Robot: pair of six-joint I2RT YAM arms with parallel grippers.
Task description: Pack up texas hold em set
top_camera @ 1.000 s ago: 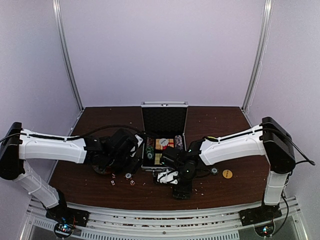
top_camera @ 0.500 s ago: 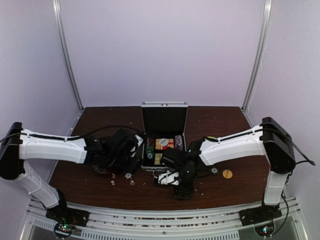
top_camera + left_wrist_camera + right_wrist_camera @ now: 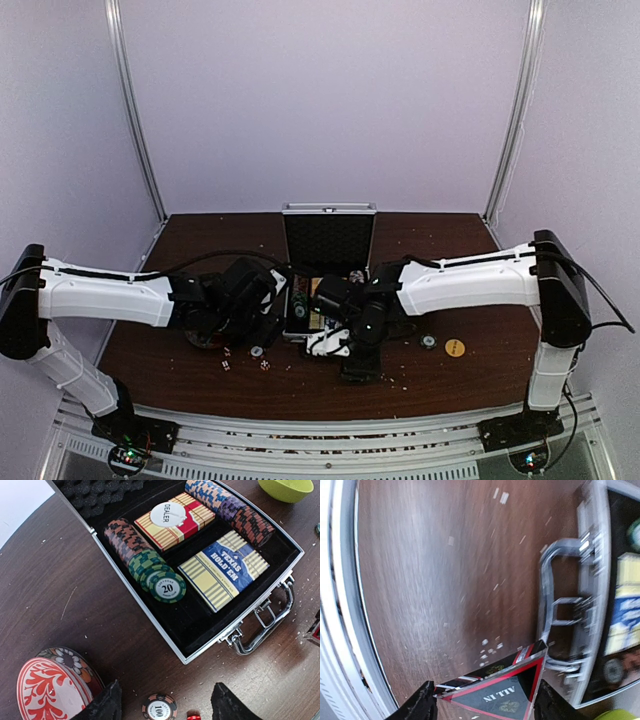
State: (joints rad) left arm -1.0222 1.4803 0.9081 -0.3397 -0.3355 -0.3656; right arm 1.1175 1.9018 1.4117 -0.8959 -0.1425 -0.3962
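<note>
The silver case lies open with its lid up. It holds two rows of striped chips, two card decks and a round DEALER button on the far deck. My left gripper is open just left of the case's front corner, with a loose 100 chip and a red die on the table between its fingers. My right gripper is shut on the triangular ALL IN button, held above the table by the case handle. It is hidden in the top view.
The round red tin stands by my left finger. The lime-green bowl sits to the right of the case. A yellow round button and a small disc lie at the right. Two dice lie near the front.
My right gripper has carried the triangular button left and away from the front edge, toward the case. The left arm has not moved.
</note>
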